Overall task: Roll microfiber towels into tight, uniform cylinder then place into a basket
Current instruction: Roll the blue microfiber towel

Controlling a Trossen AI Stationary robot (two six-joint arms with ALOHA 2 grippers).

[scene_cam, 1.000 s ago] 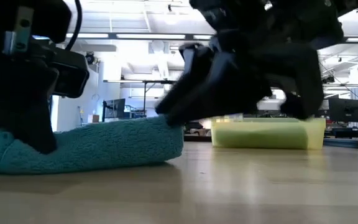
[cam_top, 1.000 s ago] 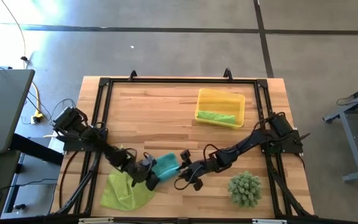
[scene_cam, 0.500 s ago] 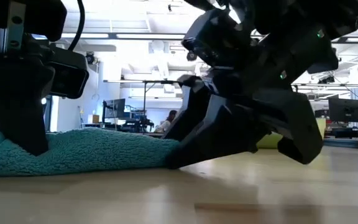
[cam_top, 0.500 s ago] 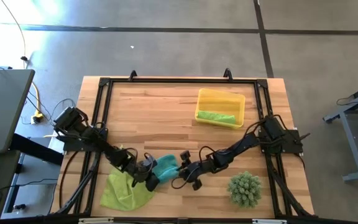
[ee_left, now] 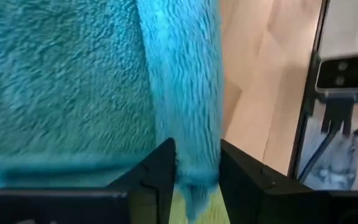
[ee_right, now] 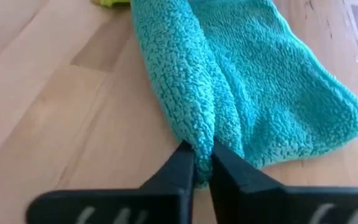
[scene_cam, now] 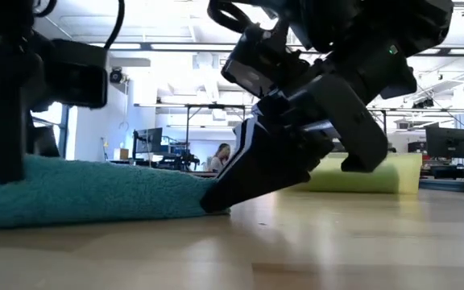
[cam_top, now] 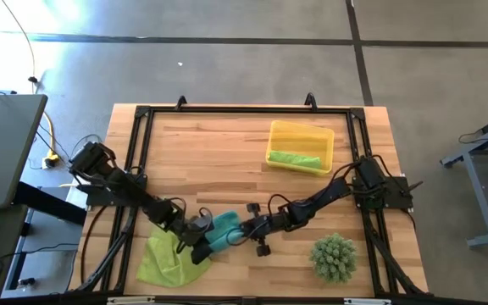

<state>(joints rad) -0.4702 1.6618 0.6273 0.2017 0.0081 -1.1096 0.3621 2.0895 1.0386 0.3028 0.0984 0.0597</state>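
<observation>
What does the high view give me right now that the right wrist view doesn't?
Only the high view shows the yellow basket with a rolled green towel inside, the loose green towel, the spiky plant and the left gripper. Only the right wrist view shows the right gripper pinching a fold. Both show the teal towel.

arms: two, dark, jointed — black cables looped alongside | fingers [ee_right: 180, 167]: flat, black, wedge-tipped

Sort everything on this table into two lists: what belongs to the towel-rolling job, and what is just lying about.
Job:
teal towel, pinched by right gripper
loose lime-green towel
rolled lime-green towel
yellow basket

Lying about:
spiky green plant
</observation>
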